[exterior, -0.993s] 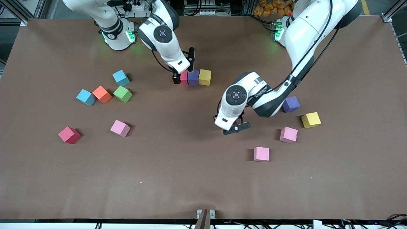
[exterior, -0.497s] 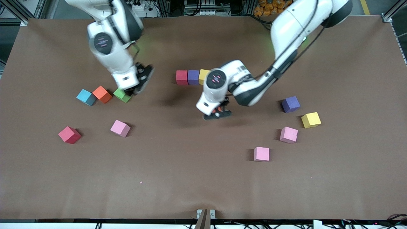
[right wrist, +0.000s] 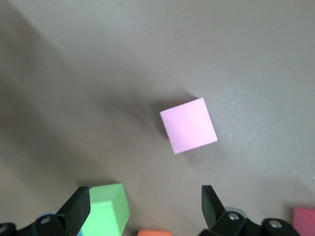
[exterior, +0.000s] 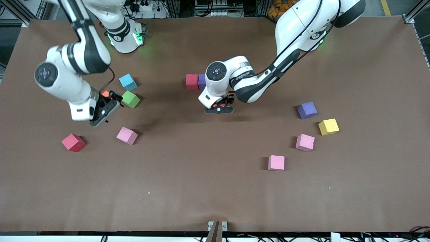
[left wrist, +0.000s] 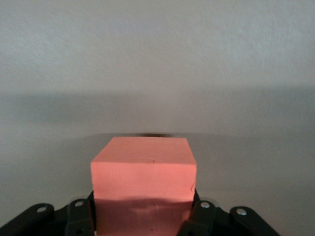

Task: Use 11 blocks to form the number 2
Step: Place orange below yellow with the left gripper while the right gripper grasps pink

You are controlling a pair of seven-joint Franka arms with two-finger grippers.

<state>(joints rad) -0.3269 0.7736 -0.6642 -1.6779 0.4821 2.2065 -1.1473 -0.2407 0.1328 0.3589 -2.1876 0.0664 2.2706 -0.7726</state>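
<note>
now, my left gripper (left wrist: 142, 223) is clamped on an orange block (left wrist: 143, 177), one finger (left wrist: 78, 219) on each side of it, and hangs in the air over bare table (exterior: 215, 188) just beside the short row of placed blocks. of that row i see the red block (exterior: 191, 81) and a sliver of the purple block (exterior: 201, 80) touching it; my left arm hides whatever follows. my right gripper (right wrist: 142, 209) hangs released, fingers (right wrist: 78, 206) spread wide with nothing between them, over the cluster toward the right arm's end of the table. under it lie the green block (exterior: 130, 99) and a second orange block (exterior: 105, 93), mostly hidden by the gripper in the front view. a light-blue cube (exterior: 127, 82) sits just beside the green one, farther from the front camera. nearer that camera lie a pink block (exterior: 127, 135) and another red block (exterior: 73, 142), well apart. toward the left arm's end lie a second purple block (exterior: 307, 110), a yellow block (exterior: 328, 126), and two more pink blocks (exterior: 305, 142) (exterior: 276, 162), all loose and not touching.
</note>
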